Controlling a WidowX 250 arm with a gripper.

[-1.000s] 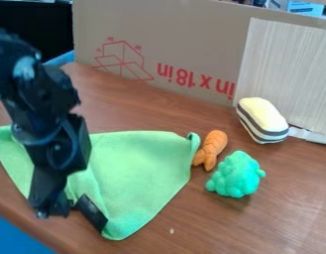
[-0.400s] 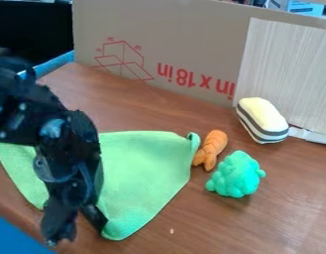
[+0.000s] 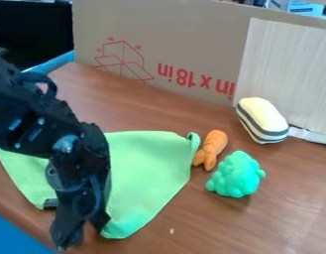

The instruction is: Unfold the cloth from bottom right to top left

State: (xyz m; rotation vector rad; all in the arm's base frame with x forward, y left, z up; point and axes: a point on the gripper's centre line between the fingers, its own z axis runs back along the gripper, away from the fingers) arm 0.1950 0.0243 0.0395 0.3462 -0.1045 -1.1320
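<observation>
Since the earlier frame, end effector (image 3: pixel 84 233) is shifting slightly toward approx 4–5 o'clock; cloth (image 3: pixel 148 173) is keeping about the same pos'n. End effector is empty. It's hanging low at cloth's 7 o'clock, right by the bottom corner. Cloth is lying on desk (image 3: pixel 271 223), L of centre, prob folded, w/ its broad part spreading toward 1–2 o'clock. Carrot (image 3: pixel 210 150) is resting just beside its 2 o'clock corner, w/ green toy (image 3: pixel 237 174) sitting near, at 3.

Handling: cloth is looking light, v. soft, floppy, not fragile, prob not slippery. Best hold is prob the bottom corner at 6 o'clock, pinching top layer only, then lifting toward 10–11. Grabbing both layers would be dragging the whole thing instead of unfolding it.
</observation>
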